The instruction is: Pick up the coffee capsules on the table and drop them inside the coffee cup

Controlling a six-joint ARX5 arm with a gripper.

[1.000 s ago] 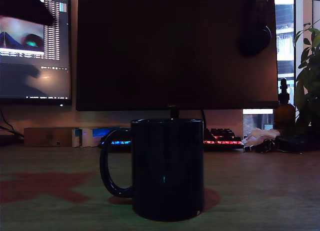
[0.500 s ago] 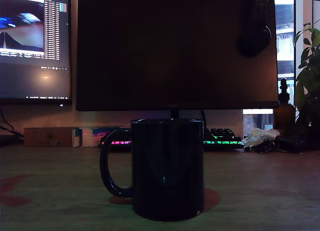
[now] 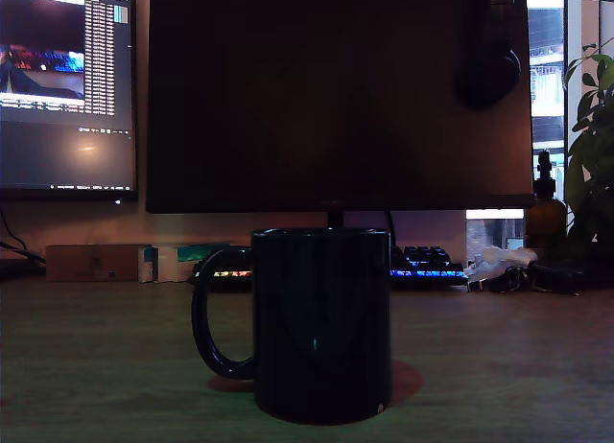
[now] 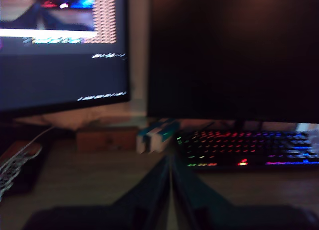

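Note:
The coffee cup [image 3: 321,323], a glossy near-black mug, stands on the wooden table in the middle of the exterior view, its loop handle [image 3: 213,328] toward that view's left. No coffee capsules show in either view. The arm is outside the exterior view. In the blurred wrist view my gripper [image 4: 170,163] points toward the lit keyboard [image 4: 244,150], its two dark fingers [image 4: 149,190] pressed together along a thin line, with nothing visible between them. The cup is out of the wrist view.
A large dark monitor [image 3: 336,98] and a lit second screen [image 3: 65,83] stand behind the cup. Along the back lie a cardboard box [image 3: 94,263], small cartons [image 3: 168,263], a brown bottle [image 3: 544,218] and a plant [image 3: 593,146] at the exterior view's right.
A dark shape at the exterior view's upper left one second ago has left the frame. The reddish patches on the table at the left have faded. The cup has not moved.

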